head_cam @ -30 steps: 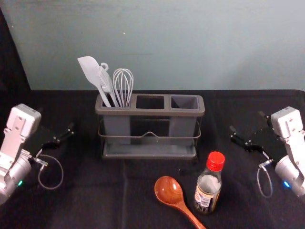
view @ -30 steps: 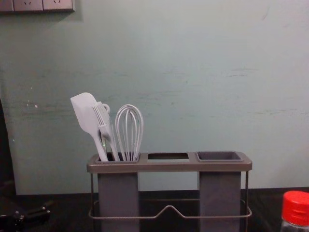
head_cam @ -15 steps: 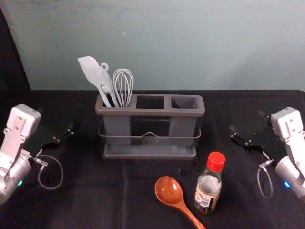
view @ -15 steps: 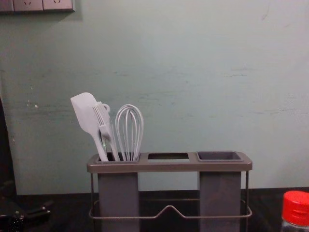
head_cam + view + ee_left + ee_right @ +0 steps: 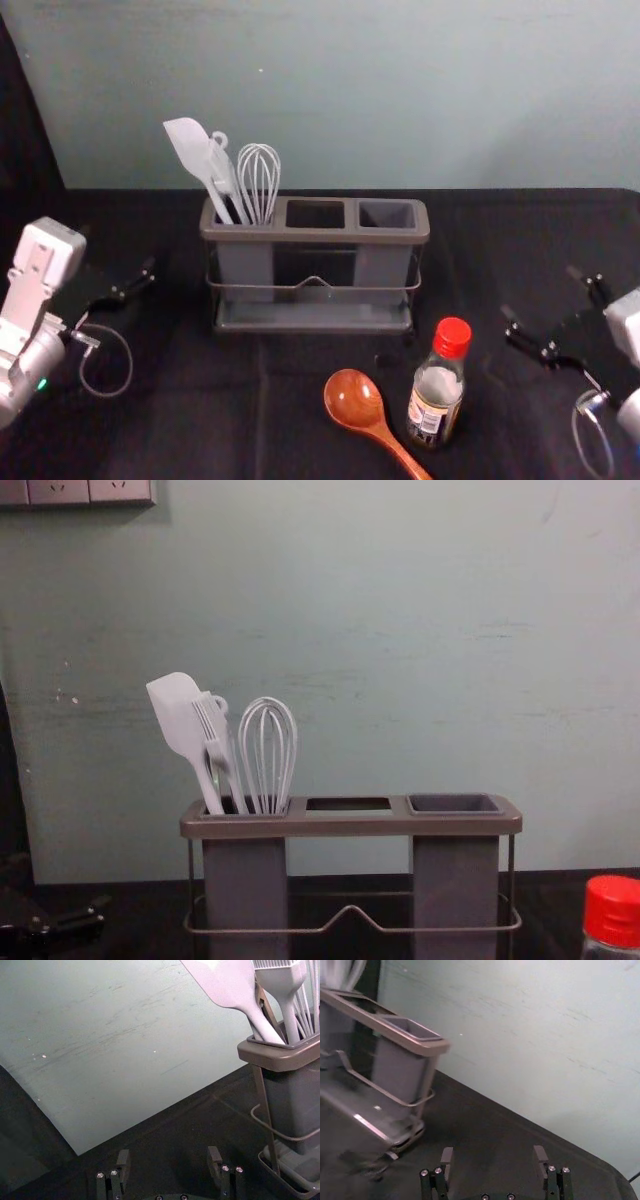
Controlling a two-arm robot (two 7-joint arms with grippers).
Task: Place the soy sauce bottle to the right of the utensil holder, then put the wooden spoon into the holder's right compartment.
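Note:
My right gripper [image 5: 548, 312] is open in the head view, to the right of the soy sauce bottle [image 5: 437, 390], apart from it. The bottle stands upright with a red cap, in front of the holder's right end. Just left of it lies the wooden spoon [image 5: 355, 399], bowl toward the holder. The grey utensil holder [image 5: 315, 237] has an empty right compartment [image 5: 387, 215]. My left gripper [image 5: 118, 284] is parked left of the holder, open. In the left wrist view, nothing is between the left gripper's [image 5: 169, 1160] fingers; the right gripper [image 5: 493, 1160] is likewise empty in the right wrist view.
A white spatula [image 5: 190, 150], a brush and a whisk [image 5: 258, 180] stand in the holder's left compartment. A wall rises behind the black-covered table [image 5: 180, 430]. Wall sockets [image 5: 75, 492] show at the upper left of the chest view.
In the head view, my right gripper has moved toward the table's front and outward to the right. The left arm, holder, bottle and spoon have stayed in place.

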